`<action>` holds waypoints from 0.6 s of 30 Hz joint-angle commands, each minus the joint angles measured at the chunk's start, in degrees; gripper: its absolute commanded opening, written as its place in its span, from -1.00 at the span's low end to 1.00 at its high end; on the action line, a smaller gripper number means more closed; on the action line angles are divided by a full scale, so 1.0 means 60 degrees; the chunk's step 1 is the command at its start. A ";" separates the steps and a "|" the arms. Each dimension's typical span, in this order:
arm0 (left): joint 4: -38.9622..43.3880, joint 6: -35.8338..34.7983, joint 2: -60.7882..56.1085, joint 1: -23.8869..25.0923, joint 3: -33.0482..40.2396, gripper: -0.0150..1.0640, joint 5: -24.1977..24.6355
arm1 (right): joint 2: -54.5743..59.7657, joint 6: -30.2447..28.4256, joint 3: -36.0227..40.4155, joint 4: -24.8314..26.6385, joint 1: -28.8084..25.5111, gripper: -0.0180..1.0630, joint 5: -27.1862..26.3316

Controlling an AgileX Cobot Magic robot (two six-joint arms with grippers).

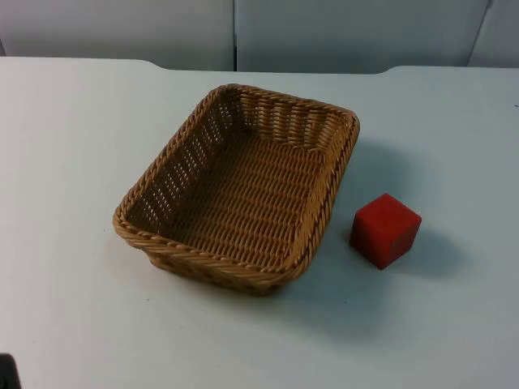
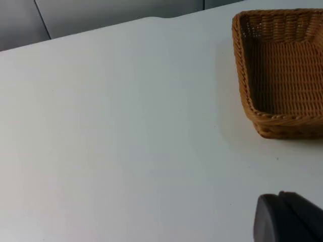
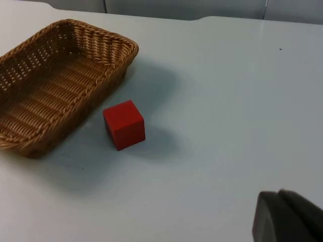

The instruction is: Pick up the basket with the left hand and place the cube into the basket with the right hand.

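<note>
A tan woven basket (image 1: 203, 258) lies empty in the middle of the white table. A red cube (image 1: 385, 230) stands on the table just right of the basket, a small gap between them. My left gripper (image 2: 287, 219) hangs over bare table well away from the basket (image 2: 282, 120), touching nothing. My right gripper (image 3: 287, 217) is likewise held back, with the cube (image 3: 124, 124) and the basket (image 3: 101, 38) some way ahead of it. Both arms wait off the work area.
The grey partition wall (image 1: 243, 32) closes the table's far edge. A small black object (image 1: 6, 373) sits at the near left corner of the top view. Bare white table surrounds the basket and cube.
</note>
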 commanded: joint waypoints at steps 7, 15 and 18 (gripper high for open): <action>-0.1088 -0.1194 0.1236 -0.0043 -0.0818 -0.97 -0.0501 | -0.0006 -0.0005 0.0047 0.0011 -0.0038 -0.97 -0.0116; -0.5035 0.2987 0.8004 -0.0043 -0.2911 -0.97 -0.0672 | -0.0006 -0.0005 0.0047 0.0011 -0.0038 -0.97 -0.0116; -0.6699 0.4736 1.0406 -0.0043 -0.3651 -0.97 -0.0877 | -0.0006 -0.0005 0.0047 0.0011 -0.0038 -0.97 -0.0116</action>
